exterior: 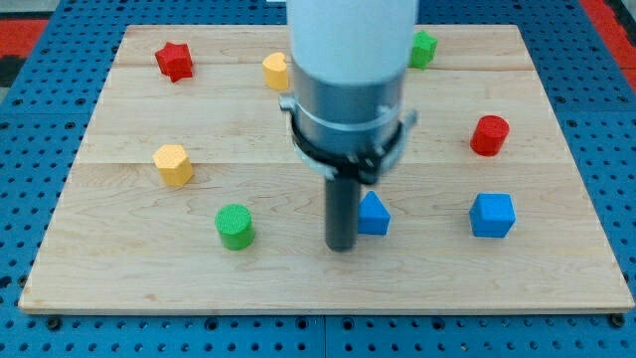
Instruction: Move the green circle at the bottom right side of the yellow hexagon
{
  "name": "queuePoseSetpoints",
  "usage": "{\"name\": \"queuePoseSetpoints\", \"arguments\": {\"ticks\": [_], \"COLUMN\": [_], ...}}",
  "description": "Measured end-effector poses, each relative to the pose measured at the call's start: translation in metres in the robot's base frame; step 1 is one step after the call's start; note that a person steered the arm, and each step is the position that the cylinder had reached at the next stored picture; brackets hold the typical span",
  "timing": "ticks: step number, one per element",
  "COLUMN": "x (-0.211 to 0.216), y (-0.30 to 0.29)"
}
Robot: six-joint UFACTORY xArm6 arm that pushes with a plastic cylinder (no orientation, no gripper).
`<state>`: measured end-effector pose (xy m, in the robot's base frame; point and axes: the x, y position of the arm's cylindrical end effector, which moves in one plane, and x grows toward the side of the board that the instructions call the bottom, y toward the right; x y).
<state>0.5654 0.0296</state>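
The green circle (236, 226) is a ribbed green cylinder at the lower left of the wooden board (149, 288). The yellow hexagon (173, 164) stands up and to the left of it, about a block's width apart. My tip (342, 246) rests on the board to the right of the green circle, well apart from it, and right beside a blue block (375, 215). The arm's white and grey body hides the board's upper middle.
A red star (174, 61) is at the top left. A second yellow block (276, 71) and a green block (424, 48) are partly hidden by the arm. A red cylinder (489, 135) and a blue cube (492, 215) are at the right.
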Motion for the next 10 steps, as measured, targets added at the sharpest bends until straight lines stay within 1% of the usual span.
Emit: {"name": "queuePoseSetpoints", "arguments": {"ticks": [1,2,3,4,5,6,7,8,9,10], "x": [0.011,0.011,0.011,-0.005,-0.037,0.0,-0.049,-0.079,-0.082,-0.068], "y": [-0.002,-0.002,-0.053,-0.12,-0.147,-0.18,-0.206,-0.201,-0.177,-0.118]}}
